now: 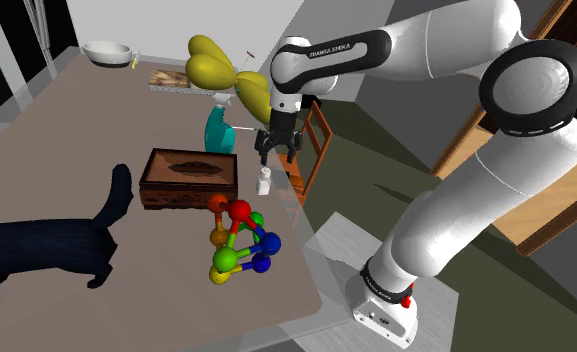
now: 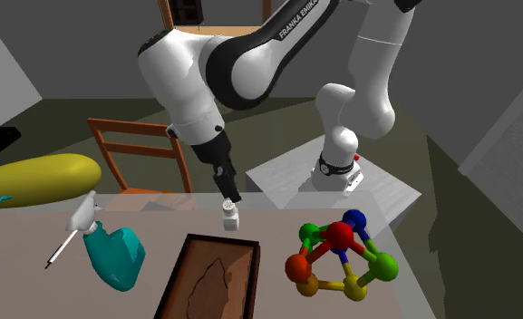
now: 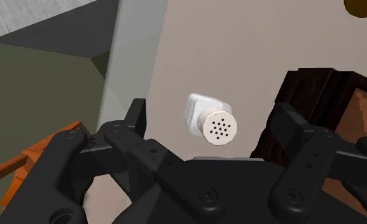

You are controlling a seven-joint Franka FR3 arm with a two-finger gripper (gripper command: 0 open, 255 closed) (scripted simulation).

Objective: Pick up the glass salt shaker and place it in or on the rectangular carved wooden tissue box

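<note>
As it stands upright near the tabletop's edge, we list the salt shaker, pale with a perforated cap, just beside the carved wooden tissue box. Above it hangs the pincer, fingers spread wide, gripping nothing. Nearby are a teal spray bottle and a ball-and-rod toy.
</note>
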